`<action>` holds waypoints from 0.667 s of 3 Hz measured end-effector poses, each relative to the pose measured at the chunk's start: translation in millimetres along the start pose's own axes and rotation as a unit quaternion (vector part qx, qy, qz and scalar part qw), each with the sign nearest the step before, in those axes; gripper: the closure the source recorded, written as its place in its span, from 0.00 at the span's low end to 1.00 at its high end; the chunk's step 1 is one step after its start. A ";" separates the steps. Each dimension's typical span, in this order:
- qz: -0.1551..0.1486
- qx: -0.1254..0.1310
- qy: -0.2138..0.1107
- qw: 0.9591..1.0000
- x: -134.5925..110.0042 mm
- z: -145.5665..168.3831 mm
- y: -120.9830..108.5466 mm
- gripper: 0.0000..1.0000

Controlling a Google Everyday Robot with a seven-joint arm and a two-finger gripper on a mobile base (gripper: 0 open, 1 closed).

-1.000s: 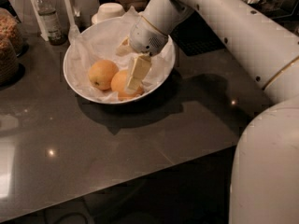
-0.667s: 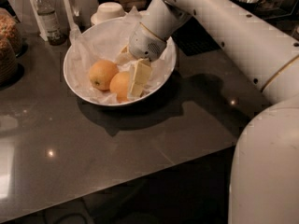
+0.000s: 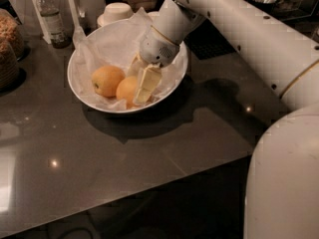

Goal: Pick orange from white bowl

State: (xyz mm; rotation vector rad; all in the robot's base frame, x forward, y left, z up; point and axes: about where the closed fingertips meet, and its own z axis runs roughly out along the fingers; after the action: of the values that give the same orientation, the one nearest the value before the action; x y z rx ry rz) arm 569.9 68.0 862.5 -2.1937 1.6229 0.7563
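The wide white bowl point(image 3: 84, 96), lined with crumpled white paper, stands on the dark counter and holds two oranges. The deeper-coloured orange point(image 3: 125, 89) lies at the front of the bowl. A paler orange point(image 3: 106, 79) lies to its left. My gripper point(image 3: 140, 89) reaches down into the bowl from the upper right and sits against the right side of the deeper orange, partly covering it. The orange rests on the paper.
Small cream upturned bowls point(image 3: 117, 11) stand behind the white bowl. A clear bottle point(image 3: 50, 20) stands at the back left and a jar of brownish food point(image 3: 7, 49) at the far left. My white arm point(image 3: 259, 44) and base point(image 3: 284, 178) fill the right side.
My gripper has moved slightly down and to the left inside the bowl, closer against the deeper orange. The bowl has not moved; both oranges have shifted slightly to the left.
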 end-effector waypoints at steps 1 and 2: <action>0.002 -0.004 0.006 1.000 2.1 0.2 2.1 0.89; -0.030 0.053 0.005 0.998 1.2 -29.7 1.8 1.00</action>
State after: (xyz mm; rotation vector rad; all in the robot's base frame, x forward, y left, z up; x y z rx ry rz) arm 575.3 50.7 886.0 -2.1641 1.5563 0.6298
